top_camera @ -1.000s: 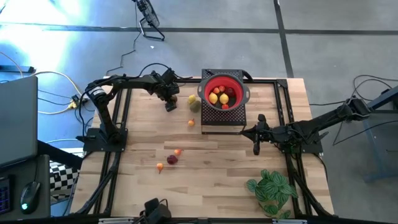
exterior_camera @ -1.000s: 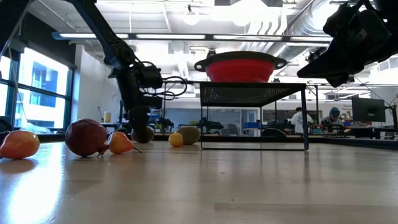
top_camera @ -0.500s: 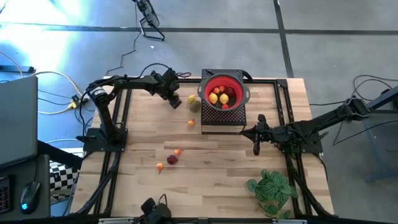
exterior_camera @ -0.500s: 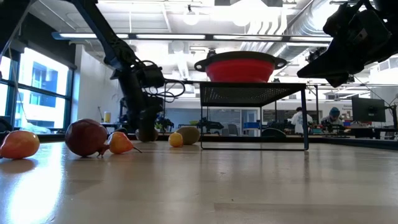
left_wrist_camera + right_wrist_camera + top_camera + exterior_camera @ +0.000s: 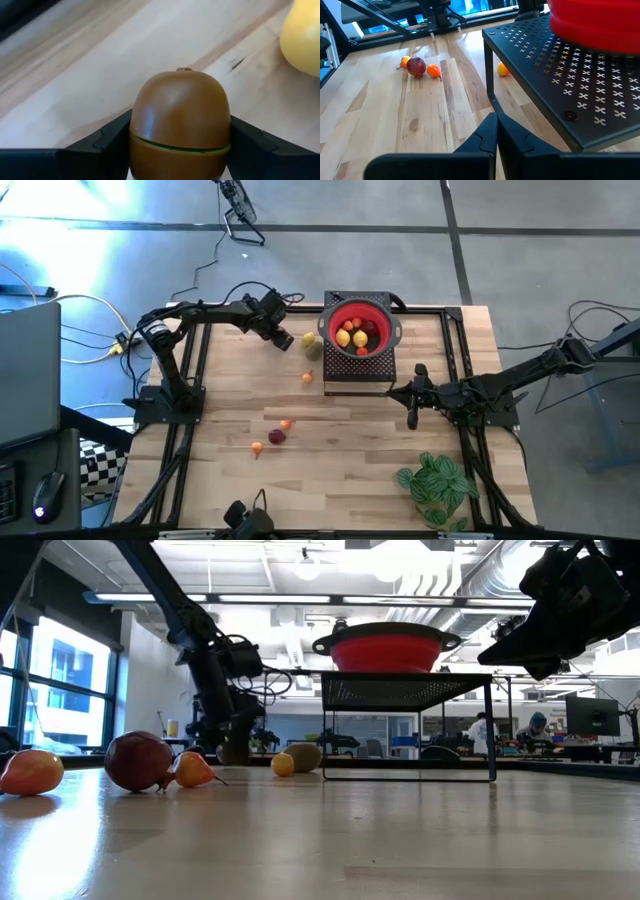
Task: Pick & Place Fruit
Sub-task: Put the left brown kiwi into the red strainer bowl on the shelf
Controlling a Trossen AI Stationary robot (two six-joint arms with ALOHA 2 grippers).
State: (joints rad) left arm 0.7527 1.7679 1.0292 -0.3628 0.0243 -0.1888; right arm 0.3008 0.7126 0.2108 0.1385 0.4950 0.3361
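Gripping smooth brown egg-shaped fruit (image 5: 180, 122), left gripper (image 5: 180, 150)

Brownish-green fruit (image 5: 180, 125) upright, apparently gripper-held (image 5: 180, 150).

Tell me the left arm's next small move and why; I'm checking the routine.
Probably carry the brown fruit toward the red bowl. The left gripper is part open around it, its fingers pressing both sides, just left of the black stand bearing the bowl. The right gripper waits shut, empty.

Six loose fruits (image 5: 277, 437) on the table, one red bowl (image 5: 360, 330), one plant (image 5: 437, 483).
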